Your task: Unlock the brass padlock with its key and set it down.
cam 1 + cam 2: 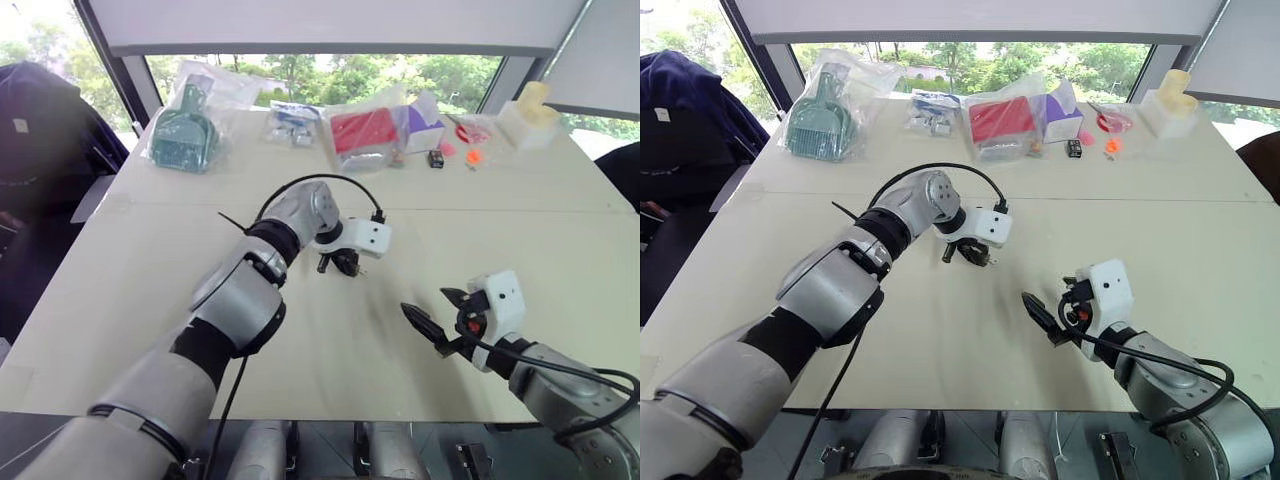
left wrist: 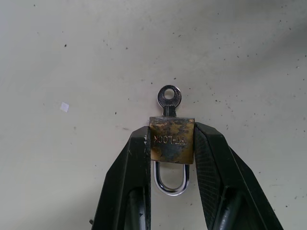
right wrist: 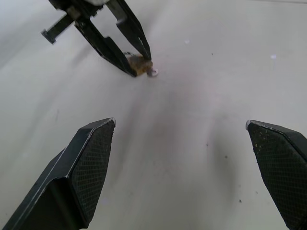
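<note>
The brass padlock (image 2: 171,139) rests on the pale table (image 1: 520,230) near its middle, pinched at both sides of its body by my left gripper (image 2: 170,133), which is shut on it. Its silver shackle (image 2: 171,184) lies between my fingers. The key (image 2: 169,98) sits in the lock, its round head sticking out past the fingertips. From the right wrist, the same grip shows with the padlock (image 3: 139,64) and key head (image 3: 153,73) down on the table. My right gripper (image 1: 440,315) hovers open nearer the front edge, to the right of the lock, holding nothing.
Along the far edge lie a bagged green dustpan (image 1: 185,135), a bagged red box (image 1: 362,132), a purple box (image 1: 420,120), a small black box (image 1: 436,158) and a pale yellow and white object (image 1: 530,115). A chair with a dark jacket (image 1: 40,130) stands at the left.
</note>
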